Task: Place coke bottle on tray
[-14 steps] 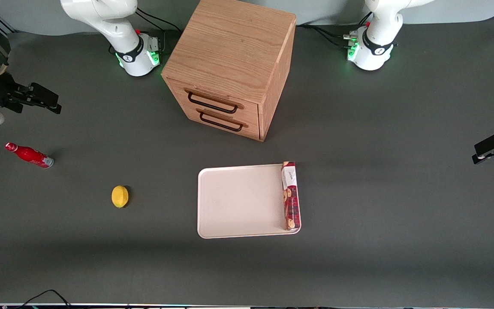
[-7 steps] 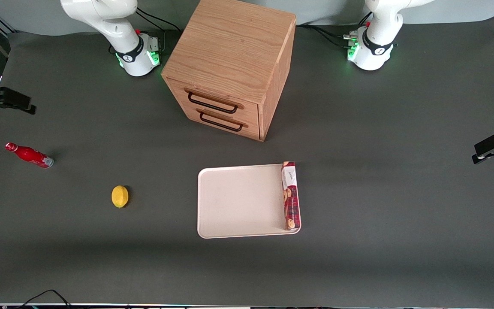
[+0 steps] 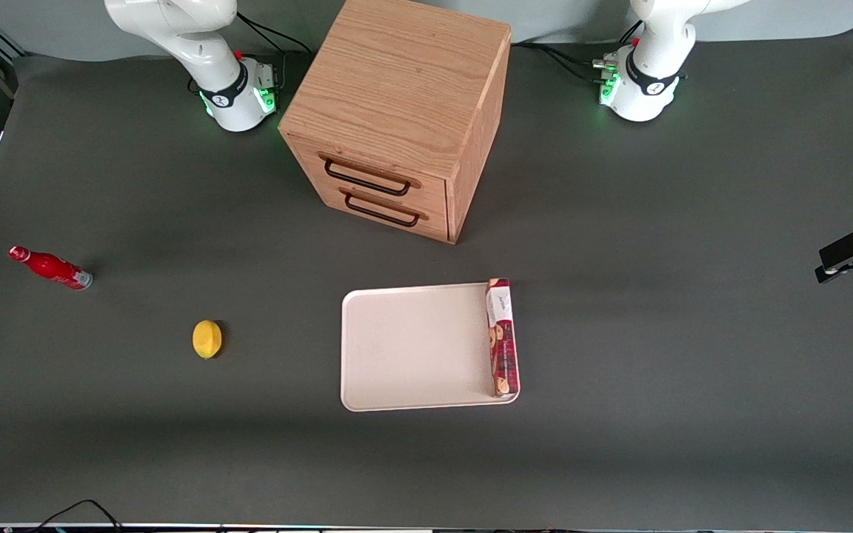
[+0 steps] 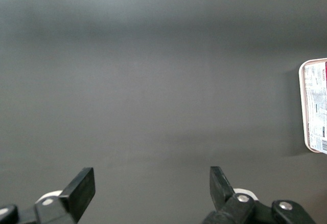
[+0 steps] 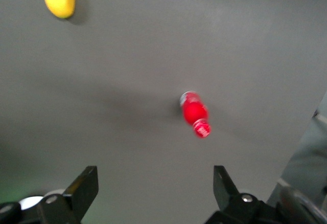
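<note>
Coke bottle [image 5: 194, 113] on table, spread claw [image 5: 156, 191] above.

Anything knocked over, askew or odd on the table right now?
The coke bottle appears to lie on its side on the table, toward the working arm's end, well apart from the tray. The biscuit box sits along one tray edge, slightly over the rim. The gripper, open, hovers above the bottle. No spills visible.

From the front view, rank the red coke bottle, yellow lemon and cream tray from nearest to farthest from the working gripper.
The open gripper hangs at the working arm's end of the table.
1. Slim red coke bottle, at that same end.
2. Yellow lemon, nearer the camera.
3. Cream-white rectangular tray, mid-table.
</note>
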